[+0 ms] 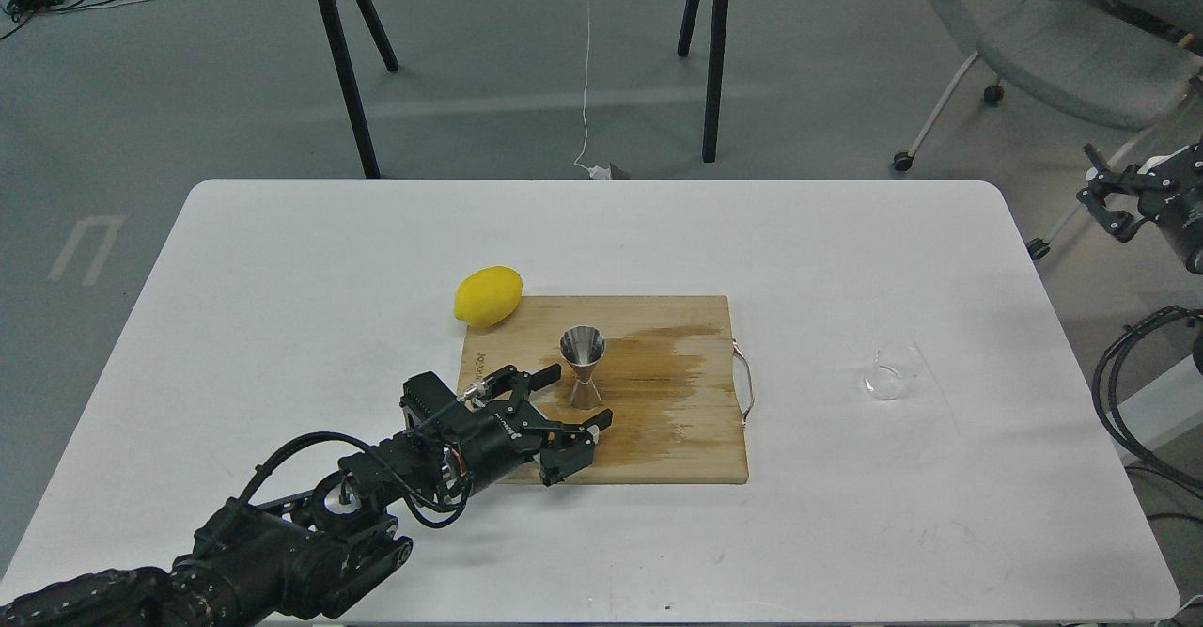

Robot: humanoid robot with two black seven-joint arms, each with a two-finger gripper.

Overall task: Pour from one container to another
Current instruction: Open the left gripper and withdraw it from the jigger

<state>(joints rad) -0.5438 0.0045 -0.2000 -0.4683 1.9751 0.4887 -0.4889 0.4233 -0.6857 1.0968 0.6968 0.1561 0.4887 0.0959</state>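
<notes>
The steel jigger [584, 365] stands upright on the wooden cutting board [677, 420], near its middle left. My left gripper [575, 396] is open just in front of and left of the jigger, its fingers spread and holding nothing. The clear glass tumbler [891, 370] sits alone on the white table to the right of the board, empty as far as I can see. My right gripper [1109, 196] hangs off the table's right edge, well above and right of the tumbler; its fingers look parted.
A yellow lemon [488, 295] lies at the board's far left corner. A dark wet stain covers the board's middle. The board has a metal handle [745, 384] on its right side. An office chair [1081, 54] stands beyond the table's right corner.
</notes>
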